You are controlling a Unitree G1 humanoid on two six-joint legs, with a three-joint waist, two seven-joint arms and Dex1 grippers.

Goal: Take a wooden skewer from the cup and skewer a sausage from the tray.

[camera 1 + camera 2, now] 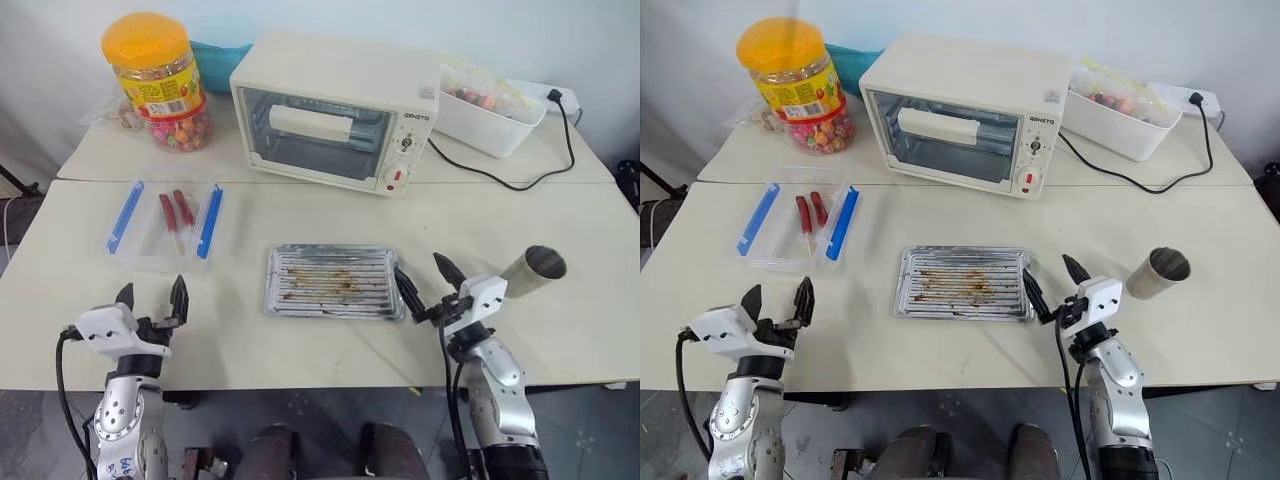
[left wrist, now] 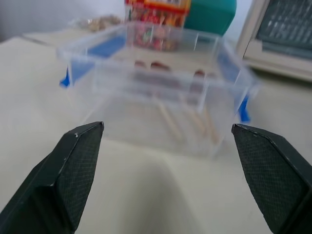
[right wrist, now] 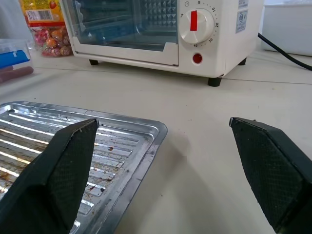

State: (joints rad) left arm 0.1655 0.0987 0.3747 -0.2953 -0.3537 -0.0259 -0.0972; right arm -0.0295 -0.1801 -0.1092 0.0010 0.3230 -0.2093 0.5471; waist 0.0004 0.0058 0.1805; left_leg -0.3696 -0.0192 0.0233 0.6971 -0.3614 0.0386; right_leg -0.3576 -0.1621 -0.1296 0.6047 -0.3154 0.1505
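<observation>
The silver tray (image 1: 381, 278) lies at the table's front centre, its ribbed bottom showing just brown grease stains. To its right stands the grey-tan cup (image 1: 535, 268); its inside is dark and no skewer shows in it. Two red sausages (image 1: 176, 212) on thin wooden sticks (image 2: 166, 118) lie in a clear box (image 1: 146, 254) at the left. My left gripper (image 1: 152, 290) is open, hovering just in front of that box. My right gripper (image 1: 420, 268) is open too, at the tray's right front corner, with nothing between its fingers.
A white toaster oven (image 1: 335, 115) stands behind the tray, its cord (image 1: 500, 180) trailing right across the table. An orange-lidded candy jar (image 1: 158, 80) is at the back left, a white tub (image 1: 490, 110) of sweets at the back right.
</observation>
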